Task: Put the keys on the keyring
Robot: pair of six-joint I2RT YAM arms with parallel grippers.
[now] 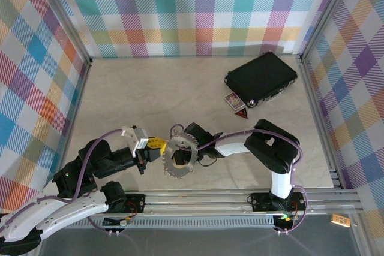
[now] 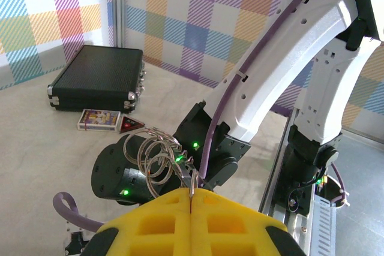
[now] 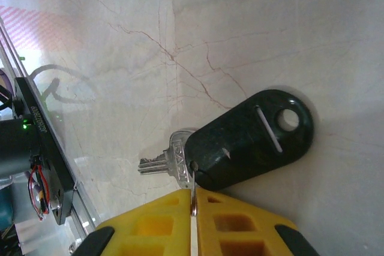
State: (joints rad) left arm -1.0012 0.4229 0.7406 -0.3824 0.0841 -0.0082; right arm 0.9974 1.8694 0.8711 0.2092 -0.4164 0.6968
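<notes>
The left gripper (image 2: 191, 191), with yellow foam-like pads, is clenched on the keyring, a coil of thin silvery wire loops (image 2: 157, 159). One strand is pinched in the seam between the pads, and the loops fan out toward 11 o'clock in the left wrist view. Behind the coil stands the black wrist of the right arm (image 2: 198, 142), its green lights lit.

The right gripper (image 3: 193, 191) is also pressed shut, nipping a thin silver sliver at the lower edge of the keys (image 3: 249, 139). The keys are small, with a chunky black plastic tag and short silver blades. From the pads, the tag reaches toward 1 o'clock and shows a slot and a round hole. The blades point toward 10 o'clock, and the veined beige table (image 3: 252, 34) lies beyond it.

From above, the coil appears as a round, toothed silvery disc at 4 o'clock of the left pads, between the two wrists. Well apart, at 1 o'clock, lies a black rectangular case (image 1: 261, 78). Just beside its 7 o'clock corner are a small printed card box (image 1: 233, 101) and a red triangular piece (image 1: 241, 114).
</notes>
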